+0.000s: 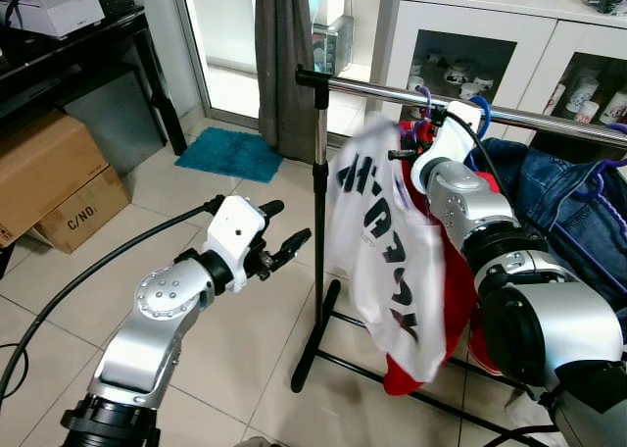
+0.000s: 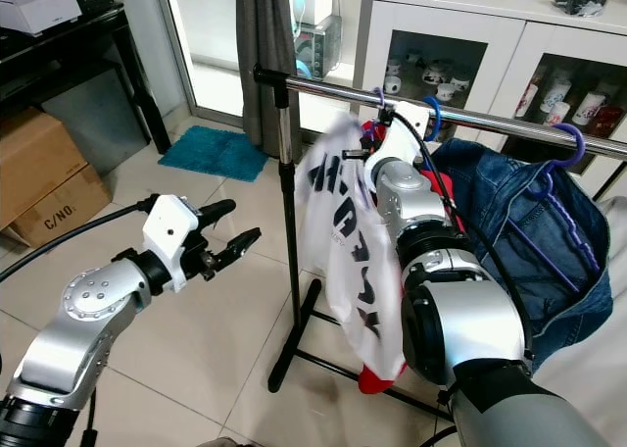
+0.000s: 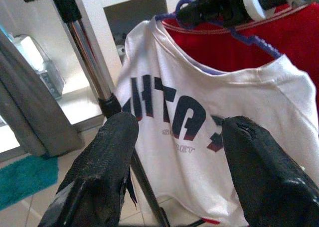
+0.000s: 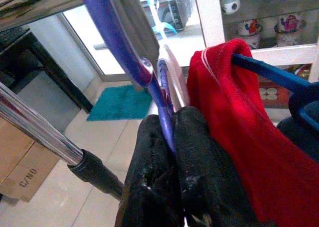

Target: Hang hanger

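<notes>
While the chrome rail (image 1: 460, 104) ends at a black upright post (image 1: 319, 222) with bare tiled floor (image 1: 196, 202) open to the robot's left, its other stretch is crowded by a denim jacket (image 2: 509, 231) and a red garment (image 4: 239, 122). Just under the rail's end, the purple hanger (image 4: 149, 82) carries a white printed T-shirt (image 1: 387, 251). Its thin neck is pinched between the closed fingers of the right tool (image 4: 172, 137), that arm reaching up and forward. Lower down, the left tool (image 1: 279, 241) hangs over the tiles beside the post, fingers spread, holding nothing, forearm angled upward.
</notes>
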Robot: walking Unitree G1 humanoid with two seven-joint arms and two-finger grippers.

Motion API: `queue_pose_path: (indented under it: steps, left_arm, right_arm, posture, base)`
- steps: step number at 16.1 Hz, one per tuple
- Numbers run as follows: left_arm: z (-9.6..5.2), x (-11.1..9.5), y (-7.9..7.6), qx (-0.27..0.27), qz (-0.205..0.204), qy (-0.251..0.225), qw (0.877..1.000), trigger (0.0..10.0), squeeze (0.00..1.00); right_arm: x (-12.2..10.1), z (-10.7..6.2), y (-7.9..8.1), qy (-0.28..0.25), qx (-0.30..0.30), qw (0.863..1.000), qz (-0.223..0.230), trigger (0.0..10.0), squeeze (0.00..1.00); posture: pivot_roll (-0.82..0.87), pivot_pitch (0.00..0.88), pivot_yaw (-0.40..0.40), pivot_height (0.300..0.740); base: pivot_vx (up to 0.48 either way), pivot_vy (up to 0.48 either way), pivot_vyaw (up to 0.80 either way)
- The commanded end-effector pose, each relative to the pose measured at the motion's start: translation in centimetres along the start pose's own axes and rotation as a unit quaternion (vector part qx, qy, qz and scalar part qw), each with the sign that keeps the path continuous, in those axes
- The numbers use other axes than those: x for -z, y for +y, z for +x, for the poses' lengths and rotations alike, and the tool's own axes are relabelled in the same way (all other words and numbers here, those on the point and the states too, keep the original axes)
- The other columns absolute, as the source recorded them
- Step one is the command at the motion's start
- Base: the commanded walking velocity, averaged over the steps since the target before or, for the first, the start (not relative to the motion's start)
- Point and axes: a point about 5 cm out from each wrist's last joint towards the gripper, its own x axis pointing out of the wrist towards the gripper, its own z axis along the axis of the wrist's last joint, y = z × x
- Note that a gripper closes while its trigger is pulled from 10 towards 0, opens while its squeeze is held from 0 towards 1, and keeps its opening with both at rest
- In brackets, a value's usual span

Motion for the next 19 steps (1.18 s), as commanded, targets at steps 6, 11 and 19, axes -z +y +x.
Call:
queue_pose_path:
  steps: [6,11,19]
  left_arm:
    - [1.3,-0.6,0.5,-0.049,-0.037,-0.003,0.998,10.0,0.00]
    - [2.2,-1.9,1.6,-0.114,-0.040,-0.049,0.991,10.0,0.00]
    - [2.6,-0.8,0.7,-0.114,-0.047,-0.016,0.992,10.0,0.00]
  right_arm:
    - [-2.1,-0.3,-0.7,-0.064,-0.005,0.998,-0.017,0.0,0.00]
    - [-2.4,-1.6,-0.9,-0.108,-0.055,0.990,-0.071,0.0,0.00]
    - [1.8,-6.4,-1.1,-0.088,-0.099,0.986,-0.098,0.0,0.00]
  posture:
    - [-0.04,0.000,0.037,0.740]
    - [-0.04,0.000,0.060,0.740]
    - [-0.05,0.002,0.060,0.740]
  base:
    - [0.000,0.000,0.00]
    - [0.000,0.000,0.00]
    - [0.000,0.000,0.00]
